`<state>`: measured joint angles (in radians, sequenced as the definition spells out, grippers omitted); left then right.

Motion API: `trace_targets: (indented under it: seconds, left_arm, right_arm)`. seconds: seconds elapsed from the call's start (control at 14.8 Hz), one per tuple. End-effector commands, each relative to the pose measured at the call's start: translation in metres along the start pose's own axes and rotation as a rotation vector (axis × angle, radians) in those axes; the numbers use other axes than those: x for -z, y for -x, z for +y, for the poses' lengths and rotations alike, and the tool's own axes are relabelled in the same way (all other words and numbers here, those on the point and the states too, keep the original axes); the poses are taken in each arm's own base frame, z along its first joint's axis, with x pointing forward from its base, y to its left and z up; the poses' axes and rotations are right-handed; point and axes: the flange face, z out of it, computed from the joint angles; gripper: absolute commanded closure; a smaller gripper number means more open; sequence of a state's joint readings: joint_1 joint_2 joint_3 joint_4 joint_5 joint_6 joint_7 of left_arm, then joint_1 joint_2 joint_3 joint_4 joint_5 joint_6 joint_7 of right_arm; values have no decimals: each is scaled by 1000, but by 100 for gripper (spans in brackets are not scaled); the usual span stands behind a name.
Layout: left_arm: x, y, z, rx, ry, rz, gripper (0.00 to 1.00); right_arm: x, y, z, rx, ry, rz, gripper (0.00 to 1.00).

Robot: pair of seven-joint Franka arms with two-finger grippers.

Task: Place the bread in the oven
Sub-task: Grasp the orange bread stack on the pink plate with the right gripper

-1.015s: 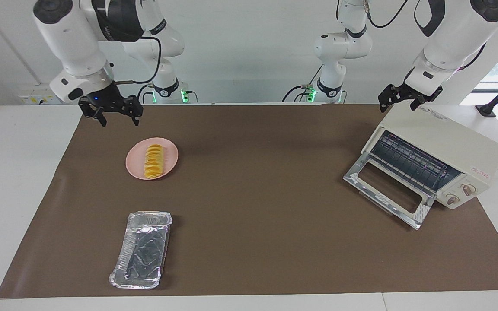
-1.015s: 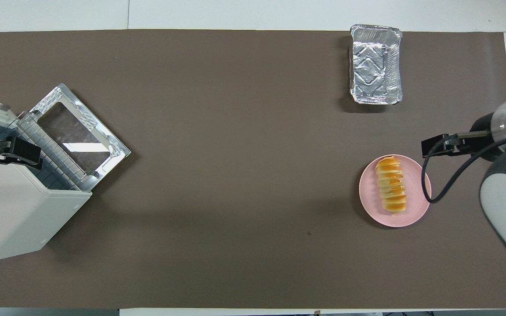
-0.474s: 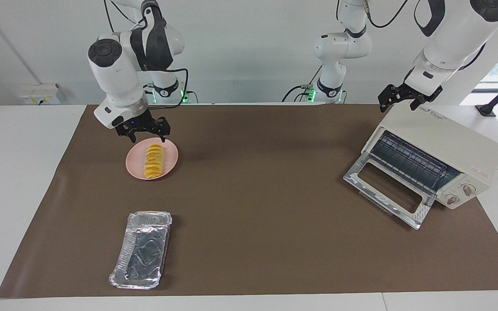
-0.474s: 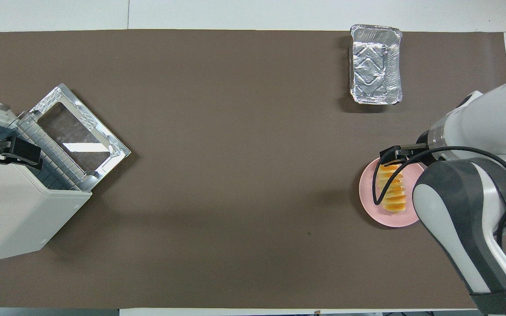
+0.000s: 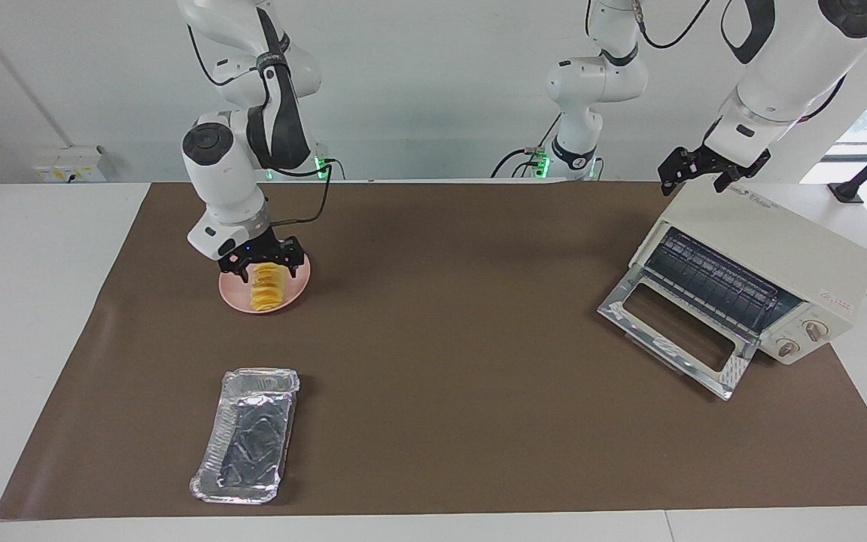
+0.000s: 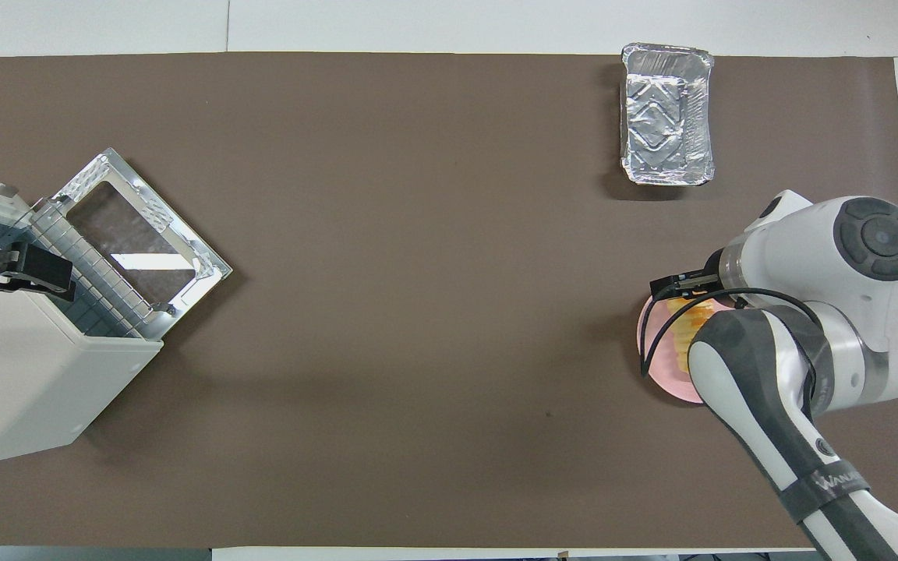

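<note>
Status from my end: early in the task, pick not done yet. The bread (image 5: 267, 290) sits on the pink plate (image 5: 232, 293), toward the right arm's end of the table, nearer the robots than the foil tray (image 5: 247, 434). I have the right gripper (image 5: 265, 266) down low over the robot-side end of the loaf, jaws spread, nothing grasped. From the overhead the arm covers most of the plate, so I can't confirm contact there; in the facing view the fingertips look to be still above the loaf.

The oven (image 5: 772, 257) is at the left arm's end of the table, well apart from the plate. Its door (image 5: 676, 330) is already dropped open and flat on the mat, wire rack (image 5: 712, 280) visible inside, so the opening step looks done. The left gripper (image 5: 698, 170) waits above the oven's top, at the corner nearest the robots, jaws released, empty.

Left to do, as I read it: close on the bread, lift it off the plate, carry it the length of the table, set it on the rack. Possibly shut the door after. I'd call it roughly a quarter done.
</note>
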<state>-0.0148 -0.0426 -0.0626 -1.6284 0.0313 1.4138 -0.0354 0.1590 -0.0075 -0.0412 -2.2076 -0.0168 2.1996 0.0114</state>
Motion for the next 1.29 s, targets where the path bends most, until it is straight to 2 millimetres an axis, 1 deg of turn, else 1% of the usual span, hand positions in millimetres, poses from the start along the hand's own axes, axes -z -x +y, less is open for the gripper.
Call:
trace_targets:
  seconds: [0.0, 0.07, 0.14, 0.2, 0.27, 0.47, 0.61, 0.74, 0.88, 1.01, 1.22]
  left_arm:
    - [0, 10, -2, 2, 12, -4, 0]
    - [0, 10, -2, 2, 12, -4, 0]
    - [0, 10, -2, 2, 12, -5, 0]
    - [0, 10, -2, 2, 12, -4, 0]
    - [0, 10, -2, 2, 12, -5, 0]
    - [0, 10, -2, 2, 12, -4, 0]
    - [0, 10, -2, 2, 12, -4, 0]
    - [0, 10, -2, 2, 12, -5, 0]
    - [0, 10, -2, 2, 12, -4, 0]
    - [0, 10, -2, 2, 12, -4, 0]
    - [0, 10, -2, 2, 12, -4, 0]
  right_arm:
    - [-22, 8, 16, 27, -1, 26, 0]
    - [-30, 12, 23, 59, 2, 43, 0]
    - [-32, 13, 30, 87, 5, 62, 0]
    - [-31, 12, 37, 91, 7, 77, 0]
    - [-31, 11, 39, 90, 9, 86, 0]
    - [-41, 10, 38, 84, 7, 70, 0]
    - [-46, 6, 37, 87, 10, 94, 0]
    - [-57, 9, 37, 94, 9, 85, 0]
    - [-73, 8, 37, 96, 10, 83, 0]
    - [-84, 7, 32, 95, 10, 85, 0]
    - [-87, 4, 31, 95, 11, 94, 0]
